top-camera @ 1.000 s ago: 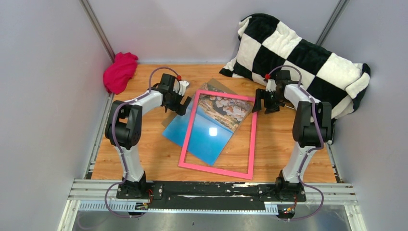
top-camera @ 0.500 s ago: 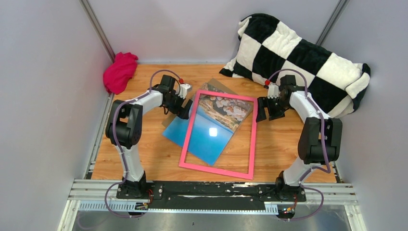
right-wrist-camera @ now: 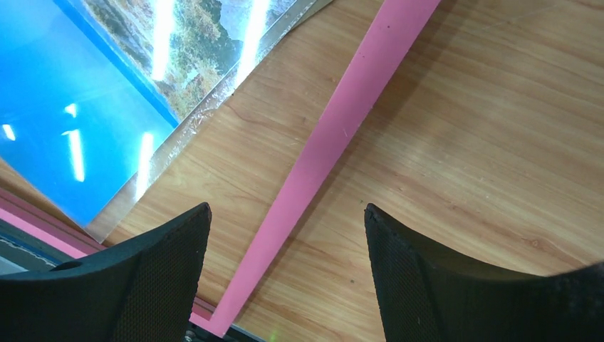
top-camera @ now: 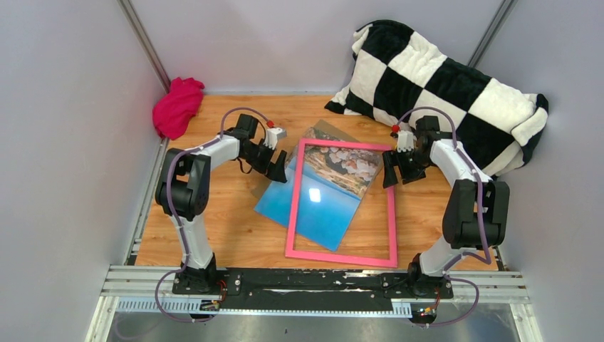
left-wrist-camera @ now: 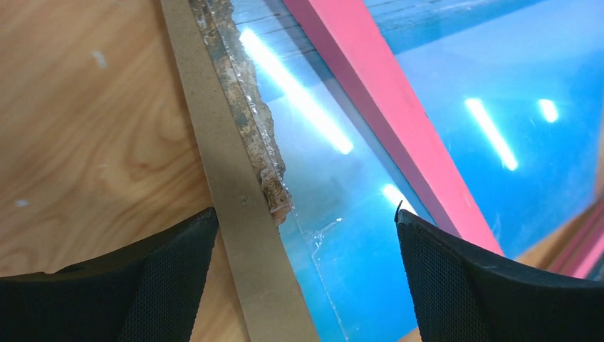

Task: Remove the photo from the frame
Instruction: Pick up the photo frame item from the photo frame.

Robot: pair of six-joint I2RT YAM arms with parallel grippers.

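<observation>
moved: frame slid toward the right edge of the table and swung squarer to the near edge; near-left corner travelled most
photo shift: photo dragged the same way, less far
left gripper shift: left gripper came nearer and rightward, from beside the frame's far-left corner to the photo's far-left edge
right gripper shift: right gripper eased nearer and rightward with the right rail
unchanged: checkered pillow at far-right corner, magenta cloth at far-left corner
photo place: flat, mid-table, skewed against the frame; rocky end inside the opening at the far side, blue end sticking out past the left rail toward the left edge
frame place: flat on top of the photo, left rail crossing the blue area, right rail on bare wood
backing board: brown strip showing along the photo's far-left edge, underneath it
left gripper state: fingers wide apart, nothing clamped
left gripper vs photo: straddles photo edge and board strip; one tip over bare wood beside the strip, other over the blue just short of the pink rail; contact with either not discernible
right gripper state: fingers apart, not pinching
right gripper vs frame: straddles the right rail near the frame's far-right corner, wood visible both sides of the rail between the tips
right gripper vs photo: photo corner off to one side, apart from the fingers
</observation>
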